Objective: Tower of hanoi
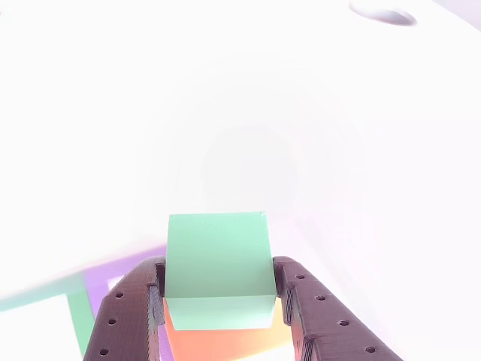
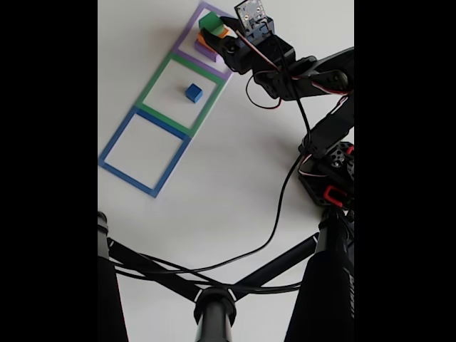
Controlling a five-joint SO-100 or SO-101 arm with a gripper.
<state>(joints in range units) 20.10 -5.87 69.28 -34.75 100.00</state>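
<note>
1. In the fixed view the white table (image 2: pixel 235 185) carries three taped square outlines in a diagonal row — a purple outline (image 2: pixel 225 71) nearest the table's far edge, a green outline (image 2: pixel 158 80) in the middle and a blue outline (image 2: pixel 117 139) nearest the camera.

2. A stack stands inside the purple outline: a purple cube (image 2: pixel 204 50) at the bottom, an orange cube (image 2: pixel 221 32) on it and a green cube (image 2: pixel 209 22) on top.

3. The blue cube (image 2: pixel 194 92) sits alone inside the green outline, well apart from the stack. The blue outline holds nothing.

4. The gripper (image 1: pixel 219 295) is at the stack. In the other view its two dark fingers (image 1: pixel 124 304) stand on either side of the green cube (image 1: pixel 218 259), close against its side faces, with the orange cube (image 1: pixel 218 340) just below. They look closed onto it, though the glare makes firm contact hard to confirm.

5. My judgement of progress: one cube seems to be moved off so far — the blue one, presumably the smallest. The step in hand looks like the second move, taking the green cube off the stack.

6. The green cube is not yet clear of the orange one, as far as the pictures show.

7. What is left is most of the puzzle: green to the empty blue outline, then blue onto it, then the orange and purple cubes in turn.
</note>
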